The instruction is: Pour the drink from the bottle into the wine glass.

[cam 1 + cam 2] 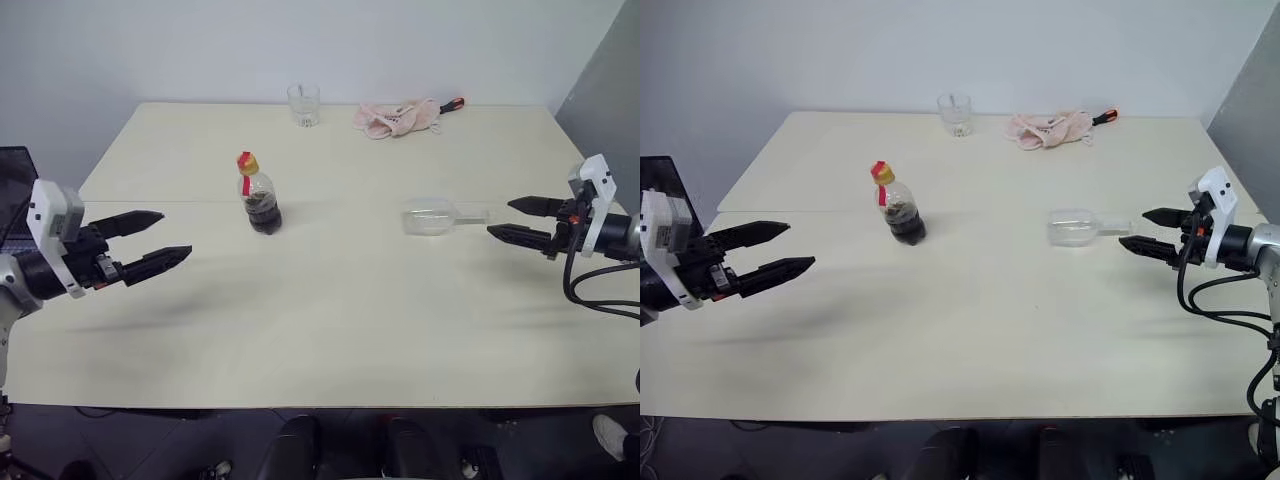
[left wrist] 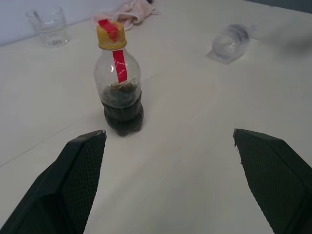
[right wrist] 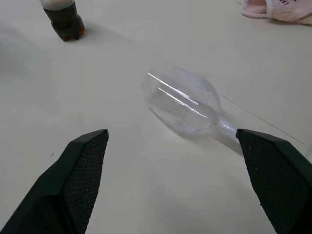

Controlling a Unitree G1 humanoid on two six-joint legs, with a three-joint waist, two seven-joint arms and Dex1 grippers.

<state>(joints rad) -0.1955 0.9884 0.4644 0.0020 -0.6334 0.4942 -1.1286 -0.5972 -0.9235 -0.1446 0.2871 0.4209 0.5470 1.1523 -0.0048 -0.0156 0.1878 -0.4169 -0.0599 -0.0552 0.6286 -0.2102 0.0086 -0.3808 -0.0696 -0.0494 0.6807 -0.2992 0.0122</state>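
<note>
I'm looking down on a pale cream worktop (image 1: 330, 330) with a faint seam running across it, set against a plain white wall (image 1: 300, 40); a grey panel (image 1: 605, 80) stands at the far right corner. The surface is matte and mostly bare.

The bottle (image 1: 258, 195) stands upright left of centre, yellow cap on, a red strip down its neck, with the drink (image 1: 264, 215) filling only its lower part. The wine glass (image 1: 436, 217) lies on its side right of centre, bowl toward the bottle, stem pointing at my right end effector (image 1: 515, 220).

At the far edge I see a short clear tumbler (image 1: 304, 104) and, beside it, a crumpled pink cloth (image 1: 395, 117) with a red-and-black handle (image 1: 452, 104) poking out.

My left end effector (image 1: 165, 240) hovers near the worktop's left edge, released and grasping nothing, well apart from the bottle. The right one is also released, its tips just short of the glass's foot.
</note>
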